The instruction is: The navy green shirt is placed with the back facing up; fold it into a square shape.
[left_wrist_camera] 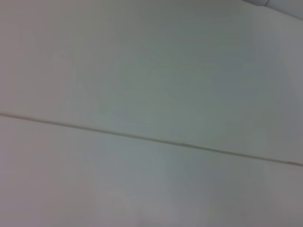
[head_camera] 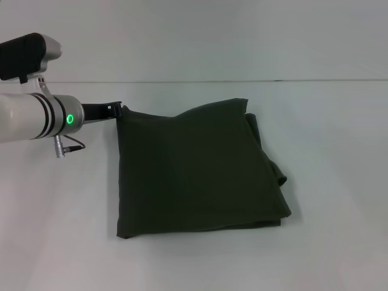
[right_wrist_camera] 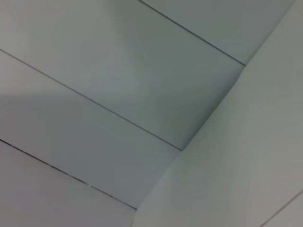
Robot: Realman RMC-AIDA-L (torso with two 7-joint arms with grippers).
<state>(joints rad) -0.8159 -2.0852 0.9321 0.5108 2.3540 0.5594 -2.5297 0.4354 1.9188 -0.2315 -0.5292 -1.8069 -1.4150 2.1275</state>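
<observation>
The navy green shirt [head_camera: 197, 170] lies on the white table as a plain, roughly square bundle, with layered edges showing along its right side. My left gripper [head_camera: 116, 109] reaches in from the left and is shut on the shirt's far left corner, which is drawn up toward the black fingers [head_camera: 100, 111]. The right gripper is out of the head view. Neither wrist view shows the shirt or any fingers.
The white table [head_camera: 54, 242] stretches around the shirt, with its far edge meeting a pale wall [head_camera: 200, 36]. The wrist views show only pale panels with thin seams [left_wrist_camera: 142, 137].
</observation>
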